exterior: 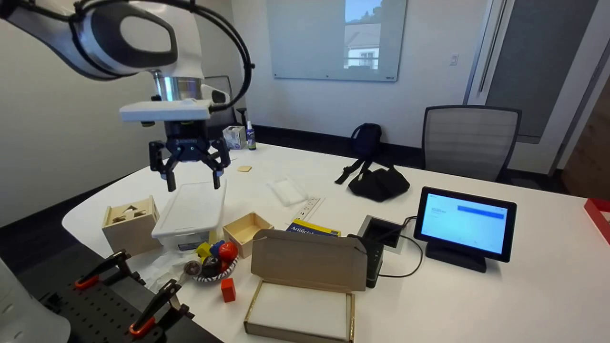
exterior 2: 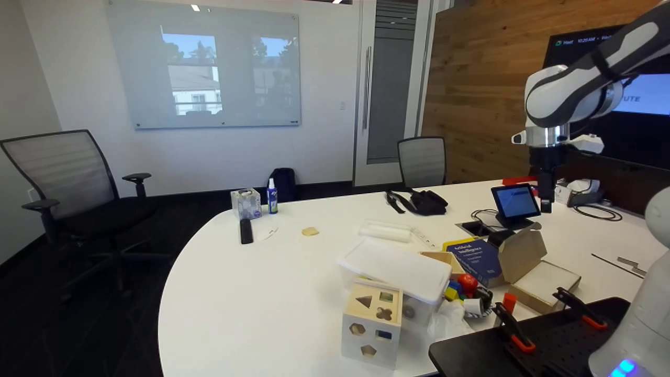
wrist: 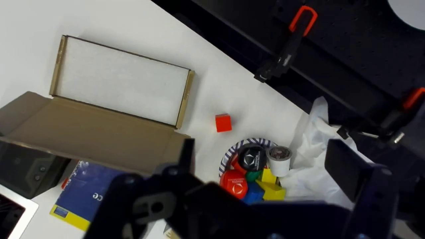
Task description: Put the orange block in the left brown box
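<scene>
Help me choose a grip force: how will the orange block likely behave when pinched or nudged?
The orange block stands on end, taller than wide, so a push near its top might tip it. Its flat faces make rolling unlikely. With its straight edges, it is probably stiff and should hold its shape when squeezed.

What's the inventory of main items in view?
Table: one, white, foreground
Cardboard box: one, brown, table
Bin: one, white-lidded, table
Shape sorter: one, tan, by bin
Open wooden box: one, tan, by bin
Bowl: one, striped, table
Pieces: several, mixed colours, bowl
Orange block: one, orange-red, near bowl
Book: one, blue-yellow, table
Tablet: one, black, table
Pouch: one, black, table
Tissue box: one, grey, table
Clamps: two, black-orange, board
Chairs: two, grey, around table
Whiteboard: one, pale, wall
Gripper: one, black, open, above table
Arm: one, white, overhead
</scene>
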`<state>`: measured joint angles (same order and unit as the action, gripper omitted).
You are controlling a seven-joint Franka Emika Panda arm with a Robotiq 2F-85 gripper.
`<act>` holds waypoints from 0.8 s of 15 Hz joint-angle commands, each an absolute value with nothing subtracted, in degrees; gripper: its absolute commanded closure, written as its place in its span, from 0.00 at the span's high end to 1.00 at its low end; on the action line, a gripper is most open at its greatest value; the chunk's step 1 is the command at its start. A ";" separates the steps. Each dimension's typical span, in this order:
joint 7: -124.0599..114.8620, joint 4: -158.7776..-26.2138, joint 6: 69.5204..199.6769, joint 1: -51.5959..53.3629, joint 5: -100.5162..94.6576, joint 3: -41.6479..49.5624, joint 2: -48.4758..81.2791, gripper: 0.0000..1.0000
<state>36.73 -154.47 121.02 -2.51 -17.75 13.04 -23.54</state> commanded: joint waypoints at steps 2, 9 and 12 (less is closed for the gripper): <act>35.80 -162.25 133.60 -5.08 -20.47 13.01 -21.85 1.00; 36.92 -160.52 152.16 -8.86 -24.69 13.36 -4.03 1.00; 38.38 -160.45 156.80 -9.23 -24.49 12.88 2.48 1.00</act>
<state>36.96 -160.48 152.28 -8.39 -23.82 13.62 -3.22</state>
